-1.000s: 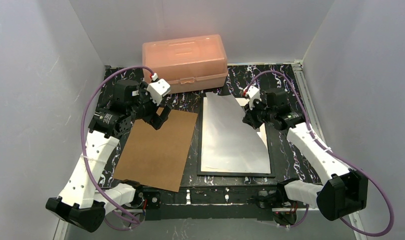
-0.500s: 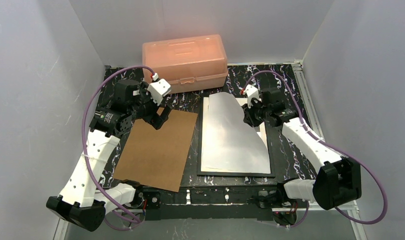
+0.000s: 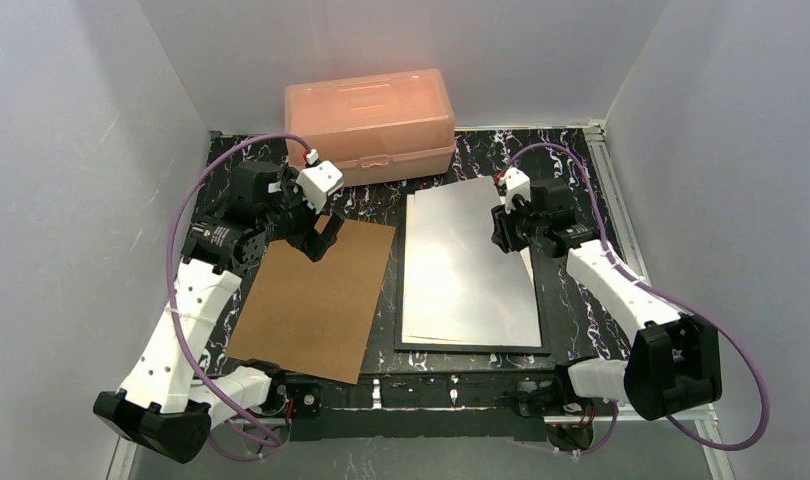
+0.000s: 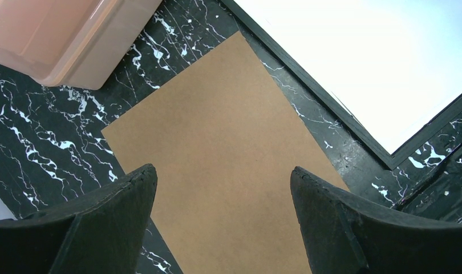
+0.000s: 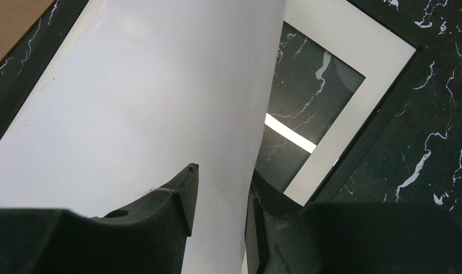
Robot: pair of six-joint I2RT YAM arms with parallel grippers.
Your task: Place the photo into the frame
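Starting with the black marbled table [image 3: 581,150]: carrying the frame [image 3: 469,347] right of centre, flat for loading. Keeping the brown backing board [image 3: 311,300] just left of it, probably set aside for closing up. Showing the photo [image 3: 466,270] white side up inside the frame, over a white mat [image 5: 354,74], hiding the printed face. Straddling the photo's right edge with the right gripper [image 3: 503,228], jaws parted, sheet loose between. Hovering the left gripper [image 3: 319,238] above the board's far edge, spread wide, empty.

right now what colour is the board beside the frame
The board is plain brown, clearest in the left wrist view.
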